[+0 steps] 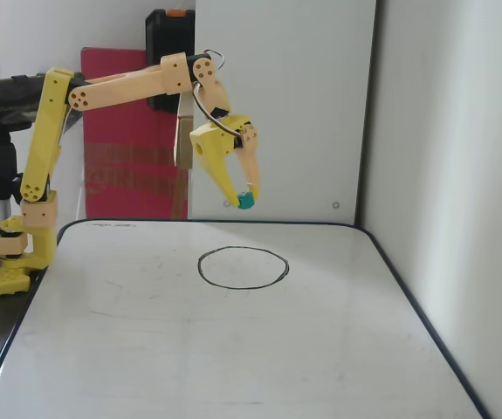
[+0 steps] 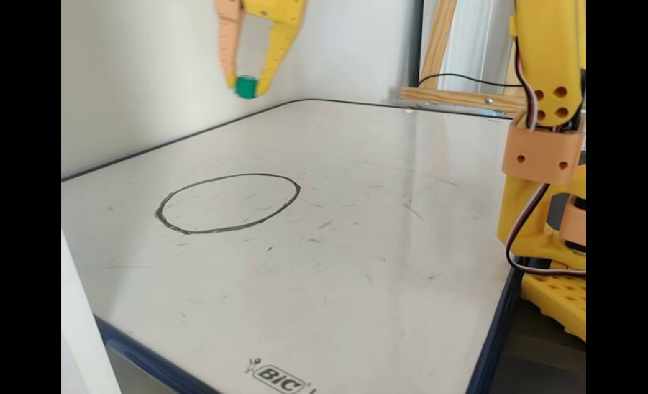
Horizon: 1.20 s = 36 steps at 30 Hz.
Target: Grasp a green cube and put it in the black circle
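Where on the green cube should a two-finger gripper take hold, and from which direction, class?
On two opposite flat sides, coming from above. The gripper holds the green cube so: fingers pointing down, one on each side face, cube lifted clear of the whiteboard.

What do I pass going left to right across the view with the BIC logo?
Black circle drawn on the whiteboard → green cube held aloft in the end effector → arm base at the right edge.

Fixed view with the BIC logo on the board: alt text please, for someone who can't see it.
A yellow-and-orange gripper holds a small green cube in the air above the far edge of a whiteboard. A hand-drawn black circle on the board sits empty. The arm's yellow base stands at right.
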### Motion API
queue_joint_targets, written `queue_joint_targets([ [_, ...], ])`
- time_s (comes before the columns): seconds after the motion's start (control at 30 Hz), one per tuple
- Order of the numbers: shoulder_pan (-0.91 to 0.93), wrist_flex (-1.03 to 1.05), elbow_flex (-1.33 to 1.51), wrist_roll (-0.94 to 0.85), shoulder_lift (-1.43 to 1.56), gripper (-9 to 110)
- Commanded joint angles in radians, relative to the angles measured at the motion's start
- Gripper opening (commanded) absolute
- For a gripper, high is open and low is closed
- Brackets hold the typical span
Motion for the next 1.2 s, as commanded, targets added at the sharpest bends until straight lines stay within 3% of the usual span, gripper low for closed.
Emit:
queue_joint_targets([
  [0.0, -0.052, -0.031, -0.008, 0.038, -0.005, 0],
  [0.3, -0.009, -0.138, 0.008, 0.044, -0.195, 0],
  [1.17, -0.021, -0.086, -0.002, 0.002, -0.31, 0],
])
